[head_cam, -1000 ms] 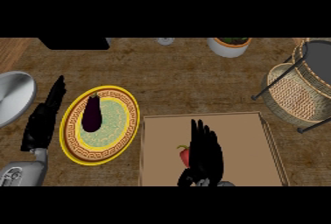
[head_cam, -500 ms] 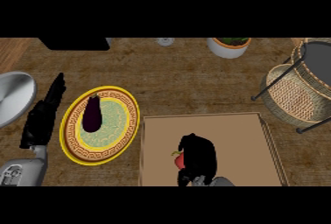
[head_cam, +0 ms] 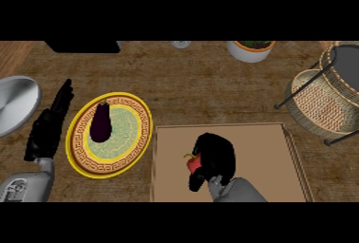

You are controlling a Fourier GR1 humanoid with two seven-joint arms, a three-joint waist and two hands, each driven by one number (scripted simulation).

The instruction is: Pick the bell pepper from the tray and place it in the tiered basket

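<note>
So the right hand (head_cam: 214, 156) is down on the tan tray (head_cam: 273, 161), at about 6 o'clock in the head view, and its fingers are curled around the red bell pepper (head_cam: 191, 163). You can only see a sliver of the pepper poking out on the hand's left side, green stem pointing up toward 11 o'clock. The pepper sits in the left half of the tray; can't tell if it's touching the tray's surface or lifted off it.

The tiered basket (head_cam: 329, 97) is way over at 3 o'clock, wicker with a dark metal frame, well apart from the tray.

The left hand (head_cam: 51, 126) is resting at 9 o'clock with straight fingers pointing up, just beside the yellow-rimmed plate (head_cam: 133, 142). A dark purple eggplant (head_cam: 102, 122) lies on that plate. A grey round lid-looking thing (head_cam: 15, 104) is at the far left edge, and a white pot (head_cam: 250, 50) with some greenery stands on the counter (head_cam: 189, 90) at 12 o'clock.
</note>
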